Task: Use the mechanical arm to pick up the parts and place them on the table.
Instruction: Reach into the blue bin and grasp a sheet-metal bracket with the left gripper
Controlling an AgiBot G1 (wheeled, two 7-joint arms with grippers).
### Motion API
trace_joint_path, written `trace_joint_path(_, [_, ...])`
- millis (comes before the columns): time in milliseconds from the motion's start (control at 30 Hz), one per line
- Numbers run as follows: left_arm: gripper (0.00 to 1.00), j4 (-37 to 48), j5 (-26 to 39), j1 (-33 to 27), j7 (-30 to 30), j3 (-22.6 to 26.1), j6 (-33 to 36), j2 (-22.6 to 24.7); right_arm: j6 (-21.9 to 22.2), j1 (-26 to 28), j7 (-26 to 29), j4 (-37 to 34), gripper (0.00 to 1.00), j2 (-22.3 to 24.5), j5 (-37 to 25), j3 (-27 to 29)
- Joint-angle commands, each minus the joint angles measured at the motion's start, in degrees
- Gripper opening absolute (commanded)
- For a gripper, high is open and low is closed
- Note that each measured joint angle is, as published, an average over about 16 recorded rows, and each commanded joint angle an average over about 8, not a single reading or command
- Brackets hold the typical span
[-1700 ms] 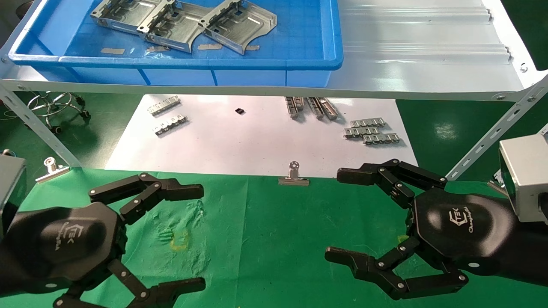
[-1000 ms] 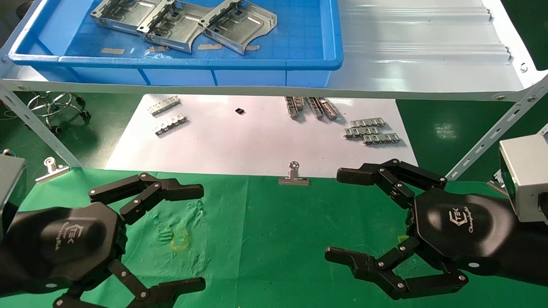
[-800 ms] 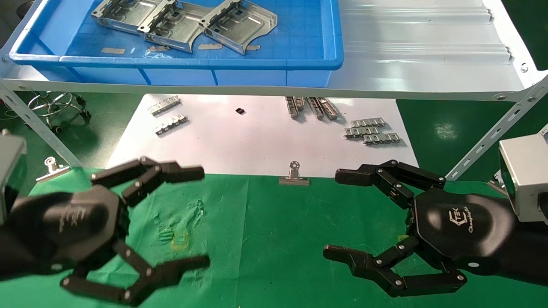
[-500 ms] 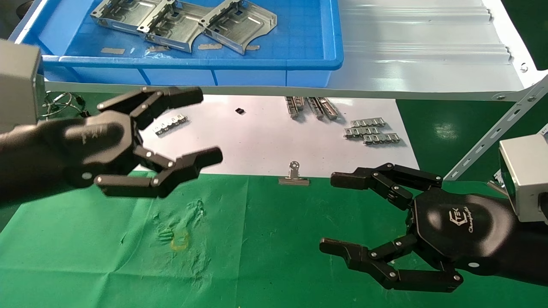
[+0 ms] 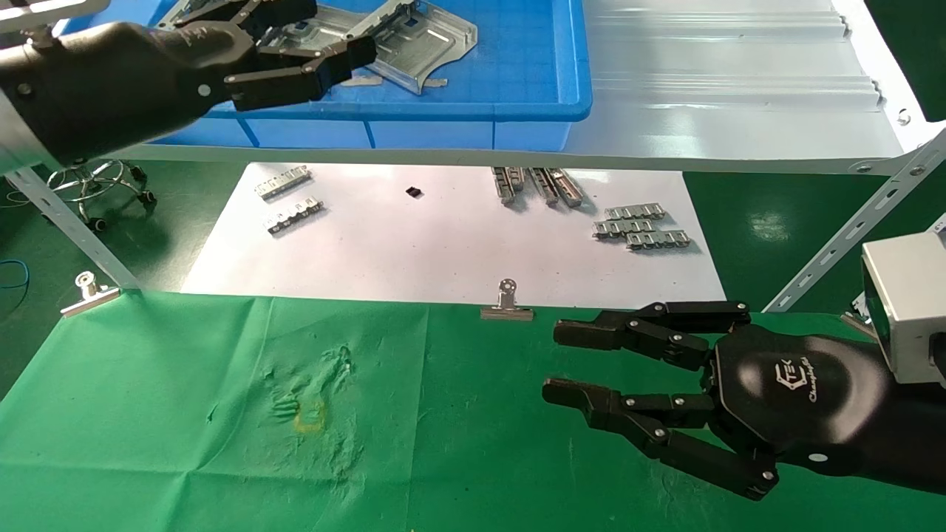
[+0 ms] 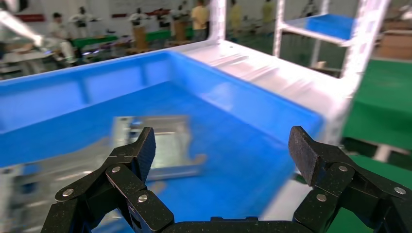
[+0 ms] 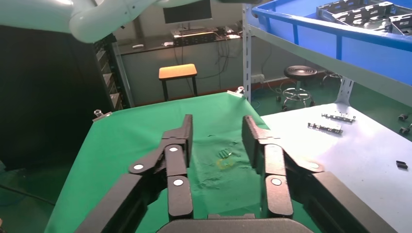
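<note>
Over the blue bin (image 5: 517, 111), left hand (image 5: 310, 33) spread, parts (image 5: 414, 41) beneath

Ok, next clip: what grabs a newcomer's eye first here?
The big blue plastic tray on the pale grey ribbed shelf, with silvery stamped metal plates in it and the open left tool above them. Nearer, the right tool hangs half closed over the bright green cloth table.

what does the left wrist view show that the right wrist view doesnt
Only the left wrist view: the left gripper, open above the blue bin's floor, and people in the background.

Only the right wrist view: the right gripper, fingers narrowly parted, over the table, plus a yellow-topped stool and toothed strips.

Both: the blue bin and its parts.
</note>
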Motion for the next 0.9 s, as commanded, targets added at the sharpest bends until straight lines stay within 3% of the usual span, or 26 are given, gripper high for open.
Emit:
trace_joint_path(33, [1.00, 2.65, 1.98, -2.44, 0.05, 0.77, -1.56, 1.04, 0.00, 0.00, 0.00, 0.00, 0.00, 0.00, 0.00, 0.00])
trace_joint_path(467, [1.00, 20.64, 13.23, -15.48, 0.02, 5.79, -8.53, 4.44, 0.00, 0.00, 0.00, 0.00, 0.00, 0.00, 0.00, 0.00])
trace_joint_path(900, [1.00, 35.85, 16.50, -22.57, 3.91, 6.74, -16.44, 8.76, 0.00, 0.00, 0.00, 0.00, 0.00, 0.00, 0.00, 0.00])
